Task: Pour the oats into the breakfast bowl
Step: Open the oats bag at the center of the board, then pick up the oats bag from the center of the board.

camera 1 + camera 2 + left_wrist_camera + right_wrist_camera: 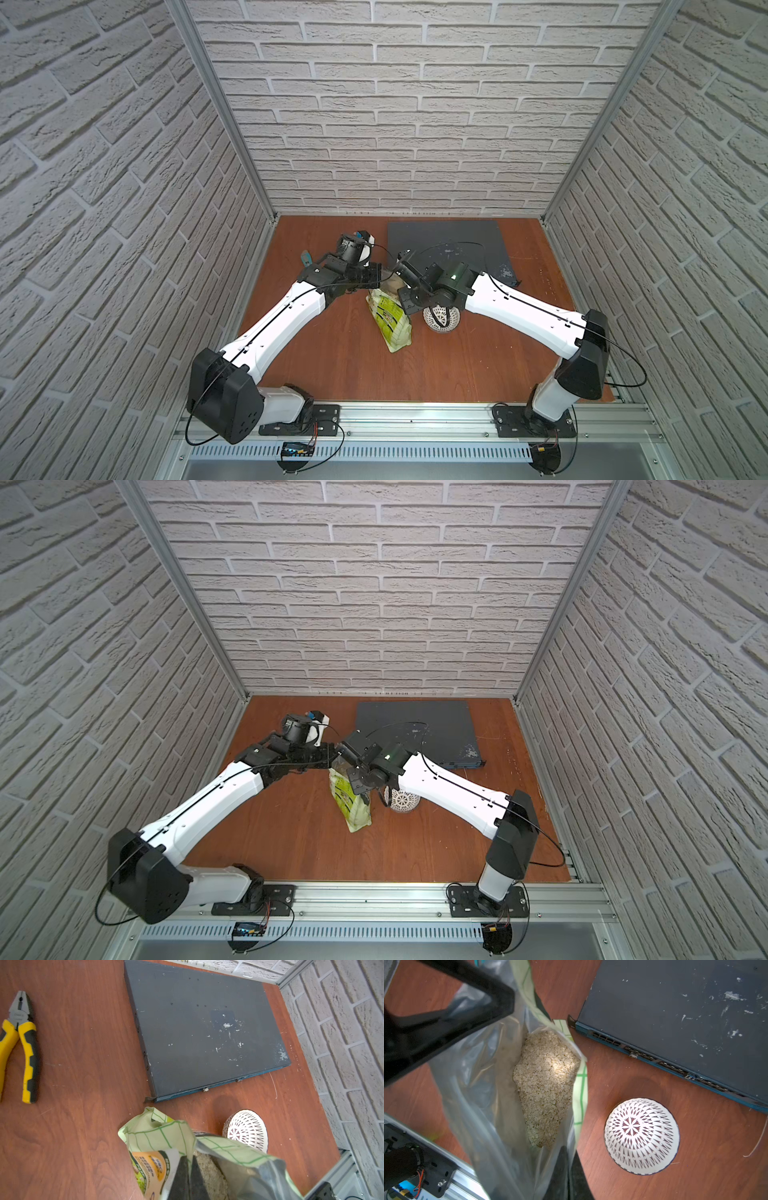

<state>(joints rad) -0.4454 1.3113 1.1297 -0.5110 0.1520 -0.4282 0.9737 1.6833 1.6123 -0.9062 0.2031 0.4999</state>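
Your left gripper (188, 1176) and right gripper (568, 1174) each pinch the pouch (390, 324) rim. The oats (546, 1084) sit deep inside, and the breakfast bowl (641, 1136) is empty just beside it. I'd lift evenly, hold the mouth wide and tip slowly over the bowl's centre.

Okay so the pale green plastic pouch (390, 328) stands upright around the middle of the reddish-brown wooden table (332, 374), with the beige oat flakes (546, 1084) down inside it. The small round white latticed bowl (442, 322) sits just beside it on the right. The flat dark rectangular box (449, 245) lies behind the bowl, near the back wall. The yellow-and-black pliers (20, 1043) lie left of the box, well apart. The left gripper (188, 1176) pinches the pouch's rim from the left, and the right gripper (568, 1174) from the right.
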